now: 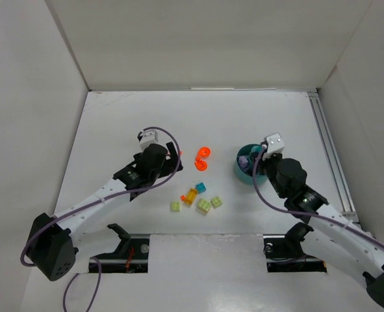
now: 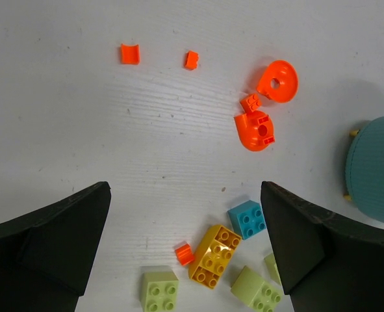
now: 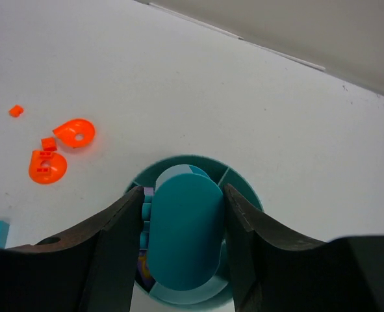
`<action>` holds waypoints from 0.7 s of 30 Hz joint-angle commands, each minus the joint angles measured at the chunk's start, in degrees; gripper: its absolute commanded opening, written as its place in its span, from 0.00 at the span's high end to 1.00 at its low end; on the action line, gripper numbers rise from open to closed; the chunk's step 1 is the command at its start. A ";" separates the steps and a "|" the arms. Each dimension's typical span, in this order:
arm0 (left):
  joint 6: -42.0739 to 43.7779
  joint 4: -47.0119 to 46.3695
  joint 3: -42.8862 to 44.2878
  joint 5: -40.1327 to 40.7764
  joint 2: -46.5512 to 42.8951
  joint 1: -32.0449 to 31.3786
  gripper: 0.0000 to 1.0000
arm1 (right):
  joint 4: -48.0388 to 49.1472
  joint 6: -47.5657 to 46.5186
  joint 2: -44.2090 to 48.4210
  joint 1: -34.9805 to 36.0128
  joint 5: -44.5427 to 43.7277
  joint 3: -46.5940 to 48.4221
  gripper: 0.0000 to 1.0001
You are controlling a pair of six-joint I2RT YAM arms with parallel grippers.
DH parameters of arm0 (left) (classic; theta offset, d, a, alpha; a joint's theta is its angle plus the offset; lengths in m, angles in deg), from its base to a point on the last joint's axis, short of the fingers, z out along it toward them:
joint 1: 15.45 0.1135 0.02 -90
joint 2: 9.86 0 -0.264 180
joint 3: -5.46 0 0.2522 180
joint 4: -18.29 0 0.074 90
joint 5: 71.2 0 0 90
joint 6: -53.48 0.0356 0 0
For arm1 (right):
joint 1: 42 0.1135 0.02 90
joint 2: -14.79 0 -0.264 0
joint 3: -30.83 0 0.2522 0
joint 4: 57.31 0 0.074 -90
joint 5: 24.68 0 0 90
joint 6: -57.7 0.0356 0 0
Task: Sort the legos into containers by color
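Left gripper (image 2: 184,195) hangs wide open and empty over the white table (image 2: 81,130). The loose legos sit low in its wrist view: a yellow-orange brick (image 2: 214,255), a teal brick (image 2: 247,219) just beside it, a small orange bit (image 2: 184,253) touching the yellow one's left side, and pale green bricks (image 2: 159,290) along the bottom edge. Two round orange pieces (image 2: 254,130) lie further up, right of centre.

Over on the right of the top view, the right gripper (image 3: 183,192) is half closed with its fingers (image 3: 114,253) pressed on either side of a separate teal cup, holding it up over the teal dish (image 1: 238,170). Purple pieces (image 1: 243,159) already lie inside.

Here's the danger: that cluster is tight. With the jaws this wide, a descent could trap two colours at once or knock a neighbour away. And the right arm covers the dish, so a delivery from the left could collide with it. Any knock to that dish risks tipping out the sorted pieces.
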 commanded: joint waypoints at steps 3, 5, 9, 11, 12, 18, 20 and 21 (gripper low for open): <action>2.47 -3.60 3.37 -2.00 1.87 0.16 0.00 | -2.71 4.99 7.64 -2.49 -2.08 -5.59 0.71; 3.00 -4.21 3.98 -2.61 1.88 0.16 0.00 | -2.71 6.31 8.96 -3.01 -1.46 -6.83 0.71; 3.00 -4.73 3.98 -3.15 3.01 0.16 0.00 | -2.71 6.84 10.19 -3.02 -2.16 -9.55 0.71; 3.00 -4.74 3.98 -3.15 3.02 0.16 0.00 | -2.71 7.46 11.68 -3.02 -3.39 -10.79 0.71; 3.00 -4.74 3.98 -3.15 3.02 0.16 0.00 | -2.71 7.46 11.69 -3.02 -4.62 -11.40 0.71; 3.53 -5.27 3.98 -3.15 4.07 0.16 0.00 | -1.66 5.61 14.32 -3.02 -5.16 -12.46 0.67; 3.53 -5.27 3.98 -3.67 4.60 0.16 0.00 | -0.70 5.61 14.33 -3.02 -5.16 -12.99 0.65; 3.53 -5.27 3.98 -3.67 4.60 0.16 0.00 | 0.70 5.61 14.85 -3.02 -5.16 -13.60 0.65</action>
